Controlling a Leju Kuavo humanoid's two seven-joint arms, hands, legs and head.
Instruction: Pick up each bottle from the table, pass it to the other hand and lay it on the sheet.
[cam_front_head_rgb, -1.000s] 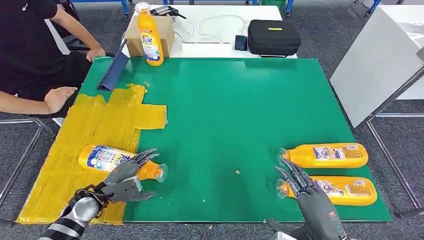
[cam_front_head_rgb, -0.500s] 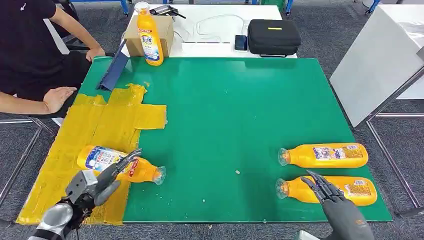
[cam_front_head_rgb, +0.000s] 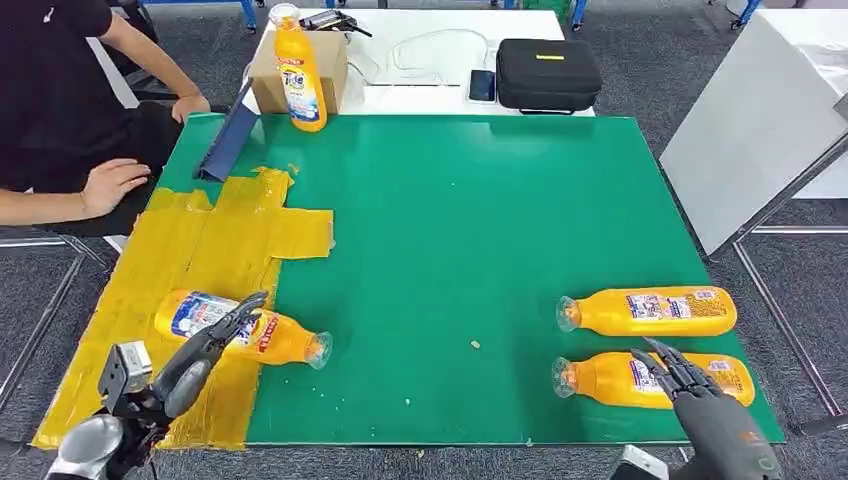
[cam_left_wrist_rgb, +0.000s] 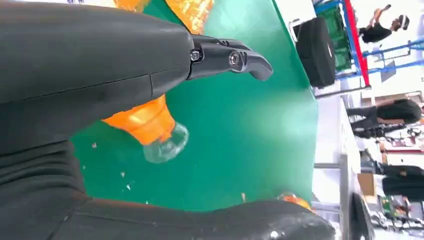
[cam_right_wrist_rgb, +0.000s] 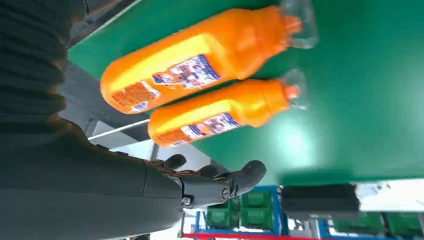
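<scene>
Left hand (cam_front_head_rgb: 195, 362) spread empty above sheet's bottle (cam_front_head_rgb: 245, 331), right hand (cam_front_head_rgb: 690, 390) seemingly empty over nearest bottle (cam_front_head_rgb: 650, 380)

Four orange bottles: one lying on the yellow sheet (cam_front_head_rgb: 150, 300), two lying together at the right, one upright at the back. One black case (cam_front_head_rgb: 548, 73), one cardboard box (cam_front_head_rgb: 268, 70).

Points for the bottles: bottle on the sheet (cam_front_head_rgb: 235, 328), far right bottle (cam_front_head_rgb: 650, 311), near right bottle (cam_front_head_rgb: 620, 380), upright bottle (cam_front_head_rgb: 300, 75).

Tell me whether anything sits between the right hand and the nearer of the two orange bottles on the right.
Nothing visible does. The right hand hovers open over the label end of the nearer bottle, not gripping it. The farther bottle lies beyond it, out of the way.
</scene>
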